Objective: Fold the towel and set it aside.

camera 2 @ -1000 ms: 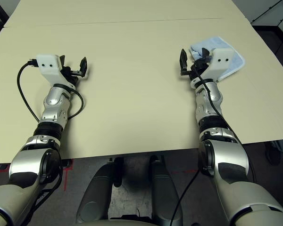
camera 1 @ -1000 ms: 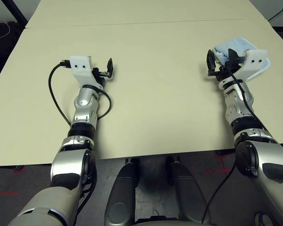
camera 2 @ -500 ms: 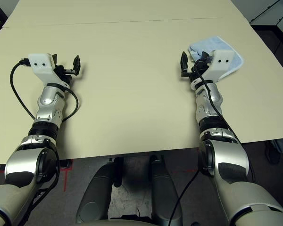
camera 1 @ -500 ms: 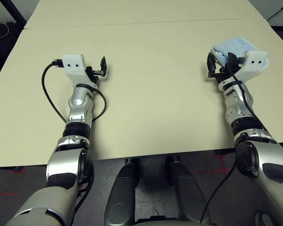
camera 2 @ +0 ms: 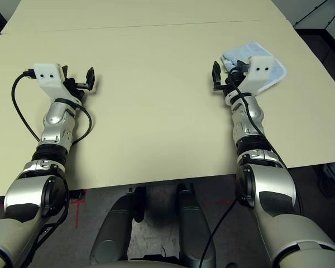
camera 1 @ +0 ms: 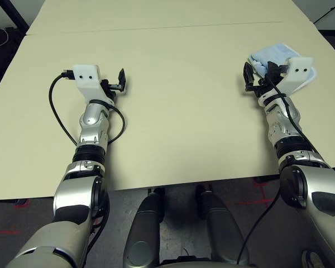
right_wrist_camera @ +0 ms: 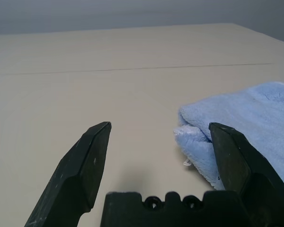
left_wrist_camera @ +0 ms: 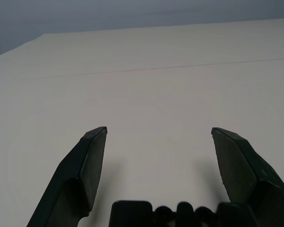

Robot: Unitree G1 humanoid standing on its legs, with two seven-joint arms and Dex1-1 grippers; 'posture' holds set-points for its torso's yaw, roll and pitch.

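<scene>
The towel (camera 1: pixel 276 54) is a light-blue fluffy cloth lying folded near the table's far right edge. My right gripper (camera 1: pixel 258 75) stands open just in front of its near left corner. In the right wrist view the towel's folded corner (right_wrist_camera: pixel 246 118) lies by one fingertip of that gripper (right_wrist_camera: pixel 160 126), and nothing is held between the fingers. My left gripper (camera 1: pixel 116 82) is open over bare table at the left, far from the towel. The left wrist view shows that gripper (left_wrist_camera: pixel 158 130) with its fingers spread over plain tabletop.
The beige table (camera 1: pixel 173 111) has a seam (camera 1: pixel 156 28) running across its far part. A black cable (camera 1: pixel 56 106) loops from my left wrist over the table. The front edge runs just before my elbows, and dark floor lies beyond the left and right edges.
My left arm swung a little to the left early on and has since held still. The right gripper stays open beside the towel, almost unmoved.
</scene>
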